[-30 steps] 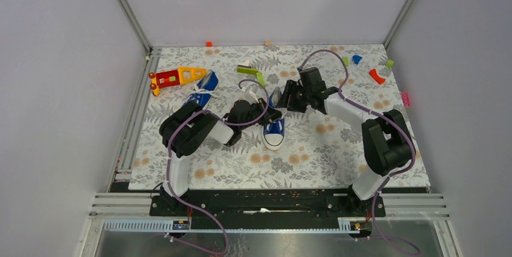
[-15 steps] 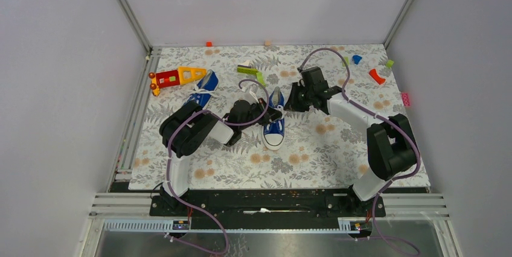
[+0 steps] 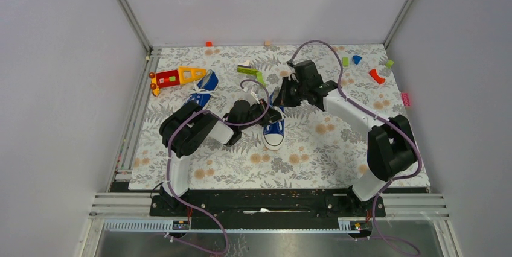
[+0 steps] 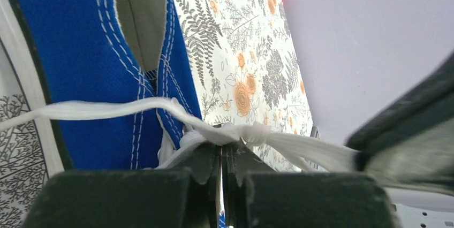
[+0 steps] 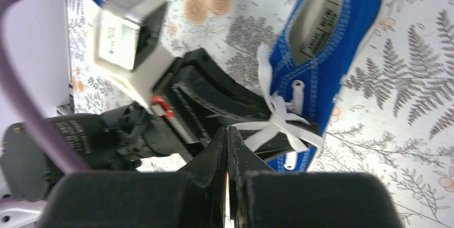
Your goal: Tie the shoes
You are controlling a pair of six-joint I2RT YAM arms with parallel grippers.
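The shoes are laid well apart on the floral mat (image 3: 314, 148). The middle shoe (image 3: 275, 129) is set mid-mat with its white toe pointed toward the arm bases, and the left shoe (image 3: 206, 88) is seen farther back and to the left, just beside the red-orange-yellow toy (image 3: 176, 76). At the open top of the middle shoe a white lace (image 4: 107, 109) is drawn taut across the blue canvas. This lace is pinched by the left gripper (image 4: 222, 156), whose fingers are pressed together on it close to the eyelets. From that pinch the lace is carried on to the right and is lost behind a dark, blurred part at the frame edge. In the right wrist view a small bow-like bunch of lace (image 5: 278, 115) is seen at the shoe's side, and one strand is led from it to the tips of the right gripper (image 5: 227, 134), which are closed flat on the strand's end. The two grippers are met over the heel end of the middle shoe, the left from the left side and the right from the right side. A green piece (image 3: 253, 71) is left on the mat behind them.
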